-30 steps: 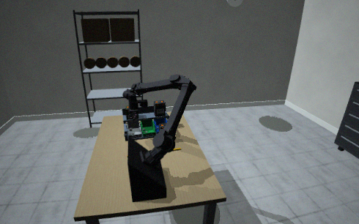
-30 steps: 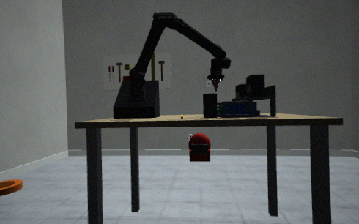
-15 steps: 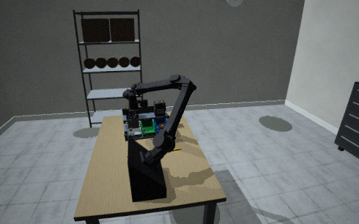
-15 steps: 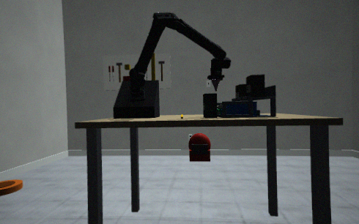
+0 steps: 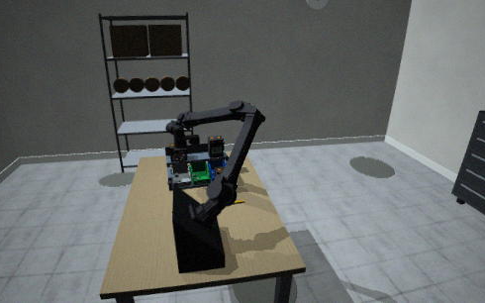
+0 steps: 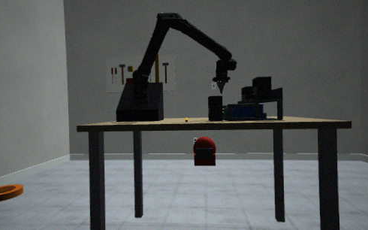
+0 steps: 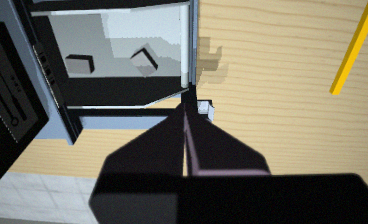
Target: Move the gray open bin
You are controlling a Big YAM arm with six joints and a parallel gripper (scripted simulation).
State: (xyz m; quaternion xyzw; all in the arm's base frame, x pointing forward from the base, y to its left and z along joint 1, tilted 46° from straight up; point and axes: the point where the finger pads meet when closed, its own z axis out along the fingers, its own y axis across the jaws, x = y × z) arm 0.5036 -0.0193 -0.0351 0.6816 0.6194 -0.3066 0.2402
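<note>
The gray open bin (image 7: 120, 50) (image 6: 215, 108) shows from above in the wrist view, upright, with two small blocks (image 7: 80, 62) (image 7: 145, 57) lying on its pale floor. It still stands on the low dark shelf (image 6: 265, 94). My gripper (image 7: 184, 111) (image 6: 220, 91) (image 5: 178, 149) is shut with nothing between its fingers. Its tips hang a little above the bin's near right corner, over the rim.
A yellow stick (image 7: 352, 47) (image 5: 240, 202) lies on the table to the right. A green board (image 5: 200, 170) and blue parts sit by the low shelf. The arm's black base (image 5: 198, 238) (image 6: 140, 107) stands at one end of the table. A tall rack (image 5: 146, 74) stands at the back wall.
</note>
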